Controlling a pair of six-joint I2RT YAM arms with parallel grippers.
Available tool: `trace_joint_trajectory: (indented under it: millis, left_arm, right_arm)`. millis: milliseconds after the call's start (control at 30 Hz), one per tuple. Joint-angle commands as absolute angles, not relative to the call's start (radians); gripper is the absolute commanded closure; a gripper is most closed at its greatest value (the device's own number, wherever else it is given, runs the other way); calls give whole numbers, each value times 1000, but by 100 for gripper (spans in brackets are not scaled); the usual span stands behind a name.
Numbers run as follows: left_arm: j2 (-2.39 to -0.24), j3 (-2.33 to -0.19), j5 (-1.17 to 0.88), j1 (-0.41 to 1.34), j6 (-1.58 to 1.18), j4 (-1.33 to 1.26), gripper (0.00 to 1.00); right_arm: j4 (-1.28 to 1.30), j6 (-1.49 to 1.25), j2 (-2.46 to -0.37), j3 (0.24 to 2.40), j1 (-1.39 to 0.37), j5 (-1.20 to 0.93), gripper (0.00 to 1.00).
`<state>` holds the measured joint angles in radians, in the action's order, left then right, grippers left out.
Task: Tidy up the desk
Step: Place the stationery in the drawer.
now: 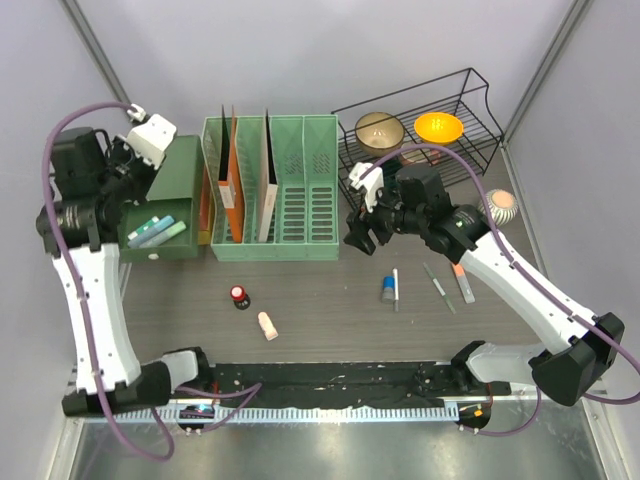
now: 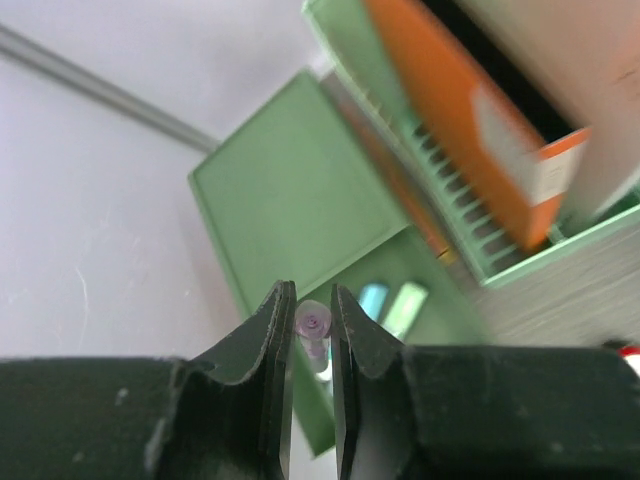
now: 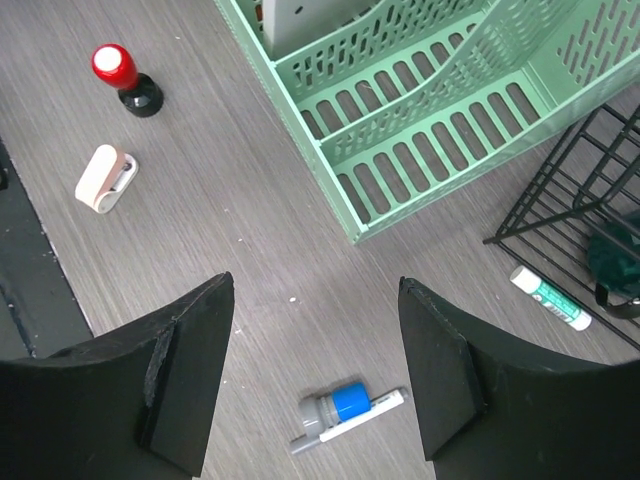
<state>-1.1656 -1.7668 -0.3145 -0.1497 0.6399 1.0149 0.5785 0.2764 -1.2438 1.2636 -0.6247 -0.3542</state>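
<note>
Pinched in my left pincer (image 2: pixel 308 300) is a small lilac-tipped stick (image 2: pixel 314 322). It hangs over the green drawer box (image 2: pixel 290 200), whose open drawer holds a blue piece (image 2: pixel 372 298) and a pale green piece (image 2: pixel 407 305). My right pincer (image 3: pixel 315 290) is spread wide and holds nothing, above the dark wood-grain desk (image 3: pixel 220 230) that lies beneath both arms. Just under it lies a blue-and-grey marker (image 3: pixel 340 405). Farther off are a beige clip-like piece (image 3: pixel 103 178) and a red-topped stamp (image 3: pixel 115 68). Beyond them stands the green file rack (image 3: pixel 420 110).

Green file rack (image 1: pixel 320 215), black wire basket (image 1: pixel 408 118)
</note>
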Motion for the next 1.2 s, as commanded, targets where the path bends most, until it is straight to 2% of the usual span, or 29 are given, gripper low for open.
trace_joint_trajectory:
  millis: [0, 533, 1167]
  left_arm:
    - [-1244, -1764, -270, -221, 822, 1055, 100]
    - [-1368, -1695, -209, -222, 1018, 1040, 100]
    - [-1440, -1536, -212, -222, 1046, 896, 100]
  right_arm:
    - [574, 291, -1230, 1272, -615, -286, 29]
    - [649, 295, -1266, 1322, -581, -170, 29]
    - [650, 295, -1261, 1250, -563, -153, 29]
